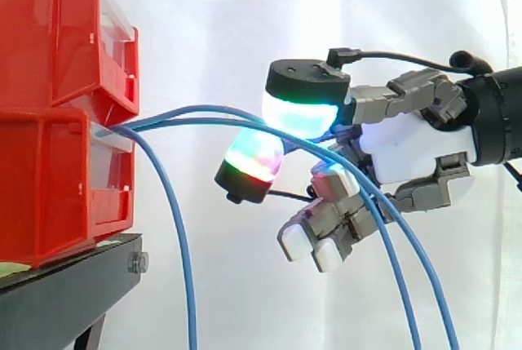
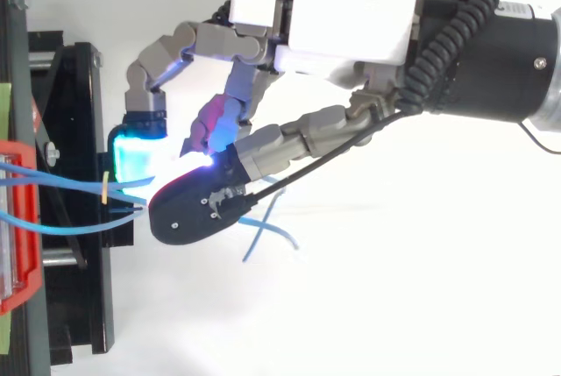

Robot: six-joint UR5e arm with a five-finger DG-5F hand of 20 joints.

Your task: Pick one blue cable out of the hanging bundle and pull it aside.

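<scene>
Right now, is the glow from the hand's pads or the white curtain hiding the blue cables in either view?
Side view: blue cables stand out against the curtain, even beside the glowing pads. Top view: a white-blue flare under the hand swallows the cables there; left of it they read fine.

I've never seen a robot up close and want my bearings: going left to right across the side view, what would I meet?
Stacked red bins on a black stand → blue cables leaving the bins → the robot's hand → the black wrist of the arm.
</scene>
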